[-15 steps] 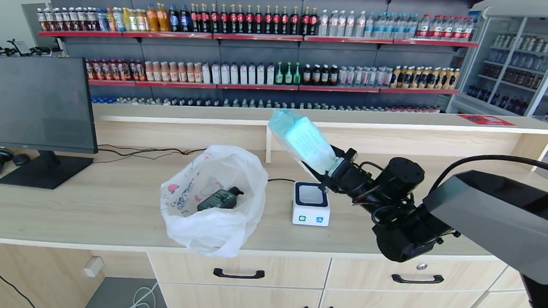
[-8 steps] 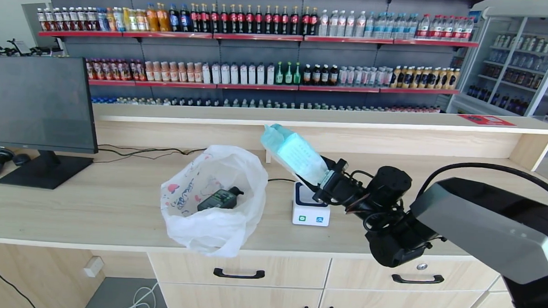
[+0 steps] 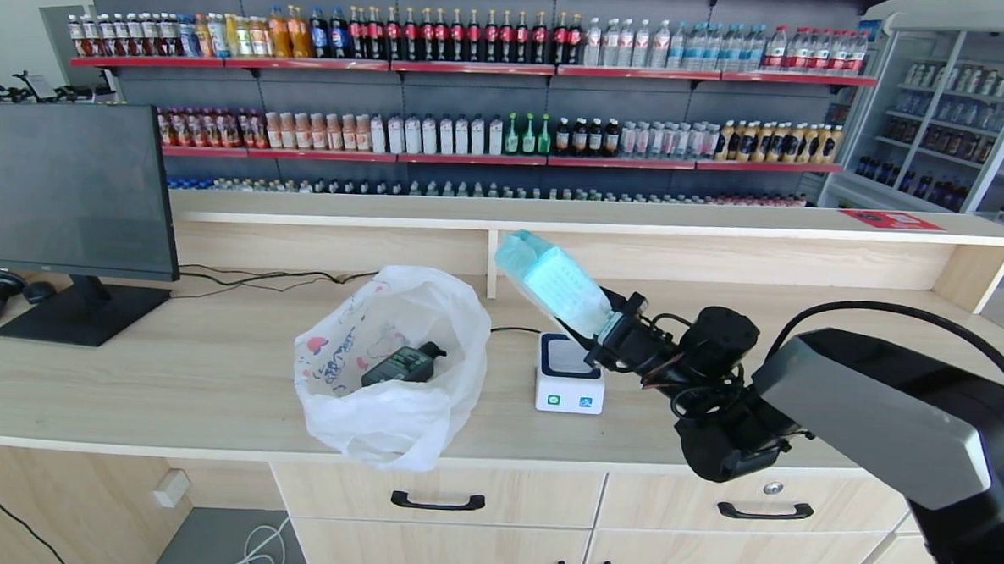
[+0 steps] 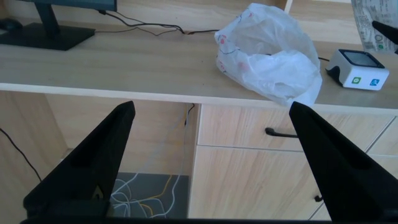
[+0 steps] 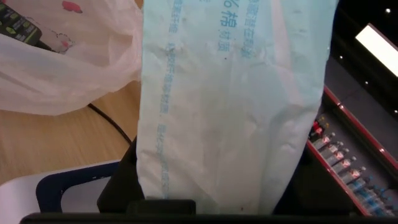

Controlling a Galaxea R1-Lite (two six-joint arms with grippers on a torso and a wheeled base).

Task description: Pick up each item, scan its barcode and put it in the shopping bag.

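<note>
Head view: your right gripper (image 3: 614,333) is clenched on the low end of the pale blue packet (image 3: 553,280). The packet slants up toward ten o'clock, above the white scanner (image 3: 569,393), and the fingers cover the scanner's corner at two o'clock. Just beside the scanner at nine o'clock sits the shopping bag (image 3: 395,413), mouth open. The bag wall partly hides a dark green bottle (image 3: 401,364) inside.

Left wrist view: your left gripper (image 4: 211,107) hangs released, fingers wide, before the drawers under the counter (image 4: 124,71). The frame edge cuts off the packet.

Right wrist view: the packet is up close, its print too blurred to read and no barcode to make out. The scanner is half hidden behind it.
</note>
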